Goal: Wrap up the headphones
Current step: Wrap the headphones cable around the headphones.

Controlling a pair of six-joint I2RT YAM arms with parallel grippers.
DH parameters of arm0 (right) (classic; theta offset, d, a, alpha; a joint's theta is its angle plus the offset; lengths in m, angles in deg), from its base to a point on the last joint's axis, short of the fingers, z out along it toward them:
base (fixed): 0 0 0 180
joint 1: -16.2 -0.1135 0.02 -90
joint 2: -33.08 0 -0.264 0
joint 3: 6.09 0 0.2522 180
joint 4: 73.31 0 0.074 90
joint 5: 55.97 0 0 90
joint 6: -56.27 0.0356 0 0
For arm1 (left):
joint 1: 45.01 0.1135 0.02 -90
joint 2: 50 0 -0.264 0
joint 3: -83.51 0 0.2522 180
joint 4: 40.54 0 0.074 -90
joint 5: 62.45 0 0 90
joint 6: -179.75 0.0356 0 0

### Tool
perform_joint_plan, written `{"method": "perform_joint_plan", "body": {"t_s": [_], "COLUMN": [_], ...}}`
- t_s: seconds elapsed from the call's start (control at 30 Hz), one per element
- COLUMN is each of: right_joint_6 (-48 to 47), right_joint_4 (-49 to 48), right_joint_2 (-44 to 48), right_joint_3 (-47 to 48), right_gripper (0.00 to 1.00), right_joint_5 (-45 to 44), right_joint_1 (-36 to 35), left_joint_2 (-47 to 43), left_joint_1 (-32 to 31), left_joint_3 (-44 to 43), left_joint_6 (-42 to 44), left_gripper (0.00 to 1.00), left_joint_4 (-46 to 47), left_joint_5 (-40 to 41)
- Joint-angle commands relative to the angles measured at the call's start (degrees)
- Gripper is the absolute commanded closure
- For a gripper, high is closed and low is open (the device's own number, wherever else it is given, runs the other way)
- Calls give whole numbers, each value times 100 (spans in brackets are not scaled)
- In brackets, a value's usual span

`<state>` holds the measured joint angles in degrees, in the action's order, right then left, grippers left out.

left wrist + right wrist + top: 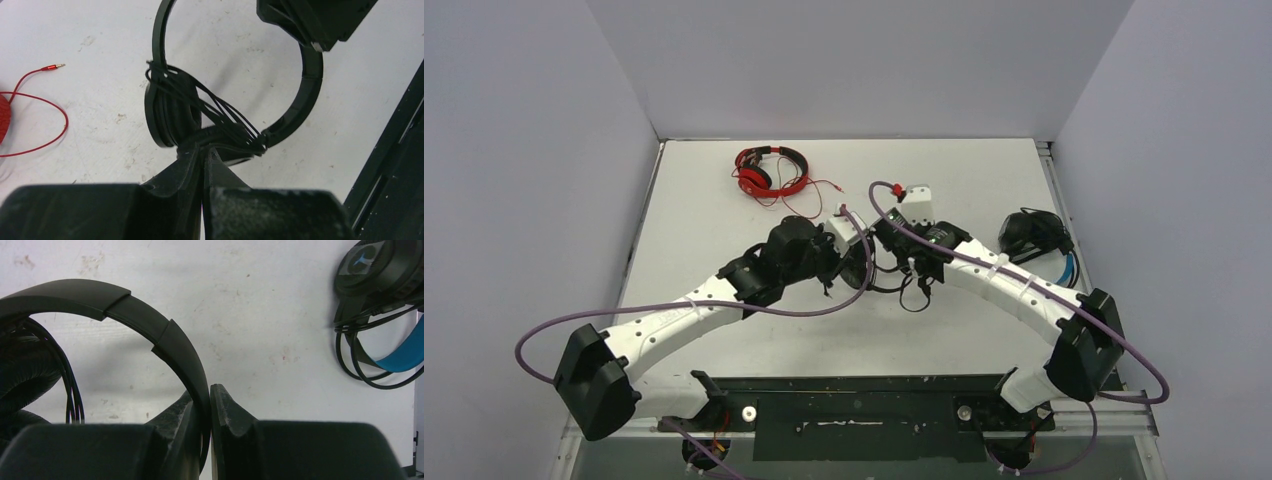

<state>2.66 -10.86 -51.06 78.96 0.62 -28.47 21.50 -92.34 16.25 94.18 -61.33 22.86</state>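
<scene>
The all-black headphones (309,85) are held between both grippers at the table's middle. Their thin black cable (225,112) is wound in several turns across the ear cup (172,112) and the headband's end. My left gripper (205,150) is shut, with its tips at the cable bundle by the ear cup. My right gripper (209,390) is shut on the black headband (135,310). In the top view both grippers, left (856,252) and right (892,240), meet over these headphones, and loose cable loops (914,297) hang below. The red headphones (769,170) lie at the back.
The red cord (37,107) and its plug (52,66) lie on the table left of the black headphones. The black headphones with the blue headband (1036,236), also in the right wrist view (380,270), lie at the right edge. A black rail (854,400) runs along the near edge.
</scene>
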Motion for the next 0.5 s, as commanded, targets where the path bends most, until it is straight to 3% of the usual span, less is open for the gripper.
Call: {"method": "perform_joint_plan", "body": {"t_s": [0.0,0.33,0.47], "right_joint_6": [-274,-530,-623], "right_joint_4": [-64,-256,-335], "right_joint_2": [-8,379,515], "right_joint_3": [-108,-362,-383], "right_gripper": [100,100,100], "right_joint_5": [-81,682,1006], "right_joint_1": [-404,-553,-554], "left_joint_2": [66,97,109], "left_joint_1": [260,651,733], "left_joint_3": [-267,-298,-262], "left_joint_6": [249,111,48], "left_gripper": [100,89,99], "left_joint_4": [76,85,101], "left_joint_5": [-410,-638,-742]}}
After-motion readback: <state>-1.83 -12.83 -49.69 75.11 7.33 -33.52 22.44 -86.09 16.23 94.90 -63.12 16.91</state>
